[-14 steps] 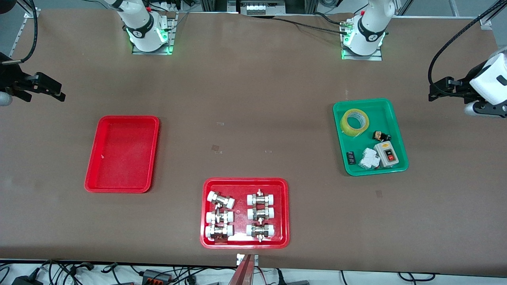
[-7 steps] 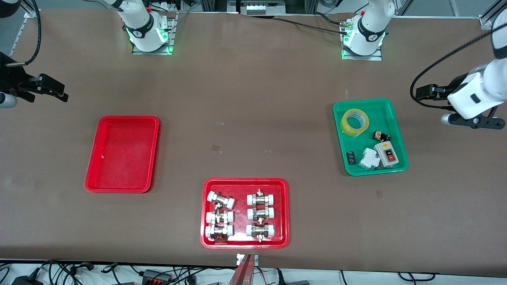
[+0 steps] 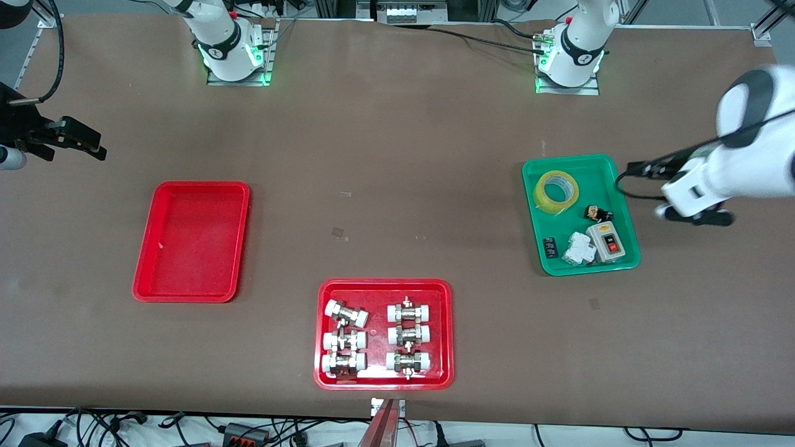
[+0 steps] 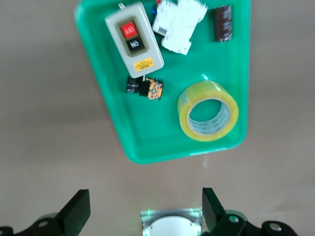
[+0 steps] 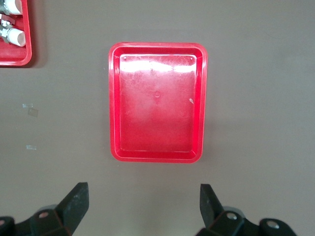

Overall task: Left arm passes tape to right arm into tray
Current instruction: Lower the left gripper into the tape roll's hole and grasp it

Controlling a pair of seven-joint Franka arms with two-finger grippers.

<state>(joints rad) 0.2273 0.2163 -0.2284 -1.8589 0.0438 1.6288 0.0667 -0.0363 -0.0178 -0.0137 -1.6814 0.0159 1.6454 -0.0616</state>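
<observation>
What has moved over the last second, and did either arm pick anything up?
The left arm swung in toward the green tray, its left gripper open and empty. The right gripper barely shifted, jaws open. The tape and red tray stayed put.

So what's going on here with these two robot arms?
Nothing is being held yet. The left gripper, fingers open, is up over the table by the green tray, which holds a roll of yellow tape along with a switch box and small parts. The right gripper, also open, waits near its end of the table, above the bare red tray. A second red tray, nearest the front camera, holds pipe fittings.
</observation>
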